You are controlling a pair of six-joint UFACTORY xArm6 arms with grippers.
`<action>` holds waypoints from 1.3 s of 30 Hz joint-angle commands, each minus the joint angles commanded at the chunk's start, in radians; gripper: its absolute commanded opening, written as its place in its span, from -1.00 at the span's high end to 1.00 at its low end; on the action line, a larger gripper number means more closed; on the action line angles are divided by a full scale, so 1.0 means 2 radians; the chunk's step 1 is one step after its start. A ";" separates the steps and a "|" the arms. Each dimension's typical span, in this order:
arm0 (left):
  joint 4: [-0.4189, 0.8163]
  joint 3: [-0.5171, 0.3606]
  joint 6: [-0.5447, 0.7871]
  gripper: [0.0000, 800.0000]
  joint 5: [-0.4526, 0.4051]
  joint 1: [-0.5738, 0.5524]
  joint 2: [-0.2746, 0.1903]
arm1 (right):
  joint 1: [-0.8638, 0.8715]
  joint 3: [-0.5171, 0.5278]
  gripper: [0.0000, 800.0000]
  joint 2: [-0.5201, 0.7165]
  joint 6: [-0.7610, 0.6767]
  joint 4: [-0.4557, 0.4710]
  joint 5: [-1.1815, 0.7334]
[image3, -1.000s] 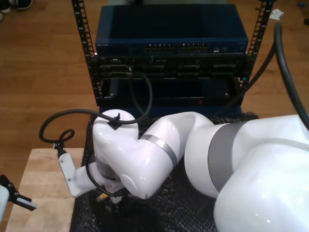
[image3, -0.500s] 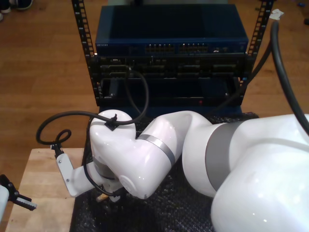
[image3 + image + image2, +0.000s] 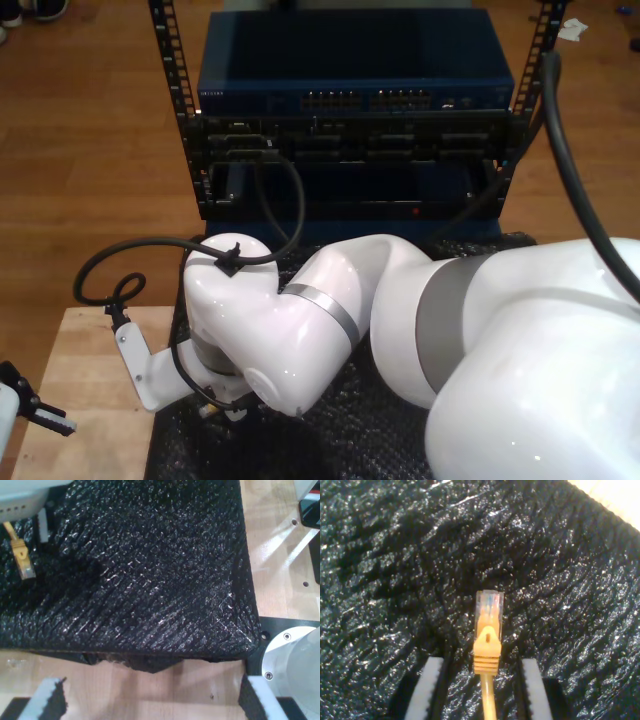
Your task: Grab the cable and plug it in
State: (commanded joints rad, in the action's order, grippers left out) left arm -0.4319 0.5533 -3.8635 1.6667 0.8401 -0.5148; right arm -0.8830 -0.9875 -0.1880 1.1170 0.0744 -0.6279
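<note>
My second end effector (image 3: 481, 690) hangs released over the glittering black bubble-wrap mat (image 3: 395, 570), its two pale ribbed fingers (image 3: 426, 690) standing apart. Between them, touching neither, lies the thin yellow-orange network cable (image 3: 486, 655), its clear plastic plug just ahead of the fingertips, flat on the mat. My first end effector (image 3: 150, 700) is released too, its dark foam pads (image 3: 50, 700) spread wide above the pale wooden bench (image 3: 165, 680) at the mat's edge; across the mat from it lies the same yellow cable end. Farther off stands a blue rack-mounted network switch (image 3: 355, 90).
</note>
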 joint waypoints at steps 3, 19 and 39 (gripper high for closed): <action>0.000 0.000 0.000 -1.00 0.000 0.000 0.000 | -0.001 0.000 0.30 0.000 0.000 0.000 0.002; 0.000 0.001 0.000 -1.00 0.000 -0.001 0.000 | -0.005 0.004 0.79 0.000 0.000 0.001 0.012; -0.005 0.003 -0.006 -1.00 0.007 -0.002 0.001 | 0.051 0.005 0.99 0.029 0.001 -0.009 -0.025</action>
State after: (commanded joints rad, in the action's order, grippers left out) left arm -0.4411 0.5595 -3.8758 1.6805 0.8355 -0.5132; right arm -0.7818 -0.9768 -0.1297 1.1185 0.0560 -0.6770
